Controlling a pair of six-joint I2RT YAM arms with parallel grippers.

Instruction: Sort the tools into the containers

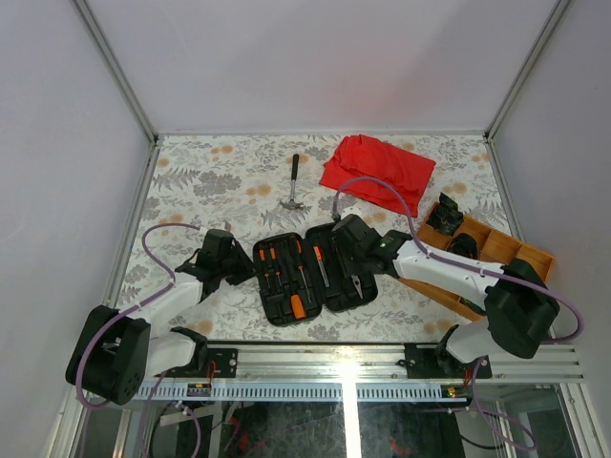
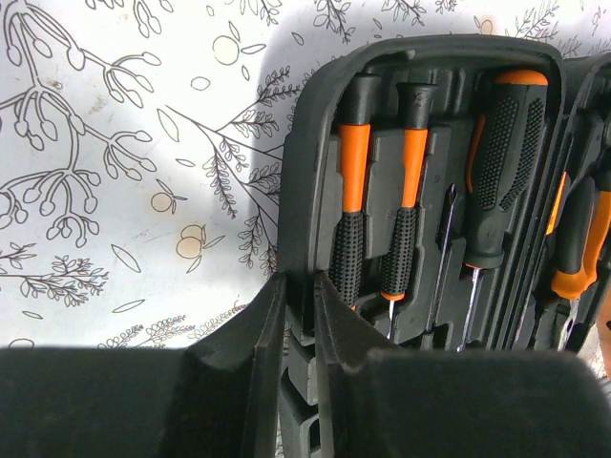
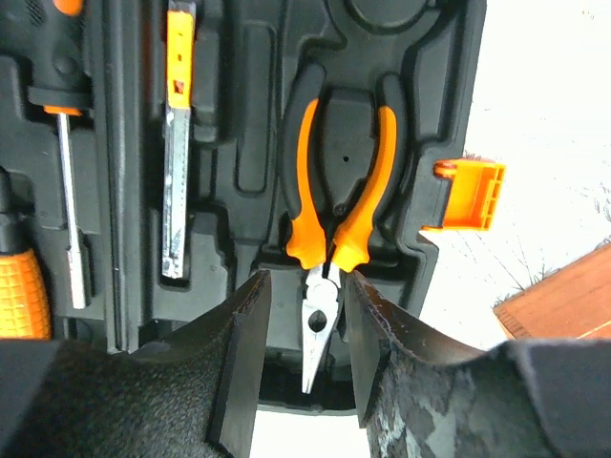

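The tool case [image 1: 363,291] lies open and flat on the flowery table [image 1: 210,181], right between the two grippers. It is black with round corners, and every tool inside has its own shaped bed.

Just past the left gripper [image 2: 298,281], two slim screwdrivers [image 2: 348,191] lie side by side. Each has an orange part and a black bumpy part. To their right sits a big screwdriver [image 2: 506,143] with a fat black handle and an orange stripe. The left gripper is almost closed, and the thin side wall of the case is pinched between its fingers [image 2: 248,353].

The right gripper [image 3: 305,286] hangs over the other half of the case. Its fingers [image 3: 239,343] stand partly apart, one on each side of the shiny nose of the pliers [image 3: 307,248]. The pliers have orange handles and lie down in their bed. The fingers do not look pressed on them. To the right of this gripper, the orange latch [image 3: 468,194] sticks out from the rim of the case.

Far past both grippers, a hammer [image 1: 296,186] lies alone on the table, near a red cloth [image 1: 377,162]. A wooden tray [image 1: 496,250] sits to the right of the right gripper, partly under its arm.

Some things are hard to see. The tips of the slim screwdrivers go out of sight behind the left gripper. The near end of the case hides behind the right gripper's fingers. The orange-handled tools at the far right of the left wrist view are cut off. Seen from above, the right gripper's fingers hide under its black body. The things in the wooden tray are dark, and I cannot tell what they are.
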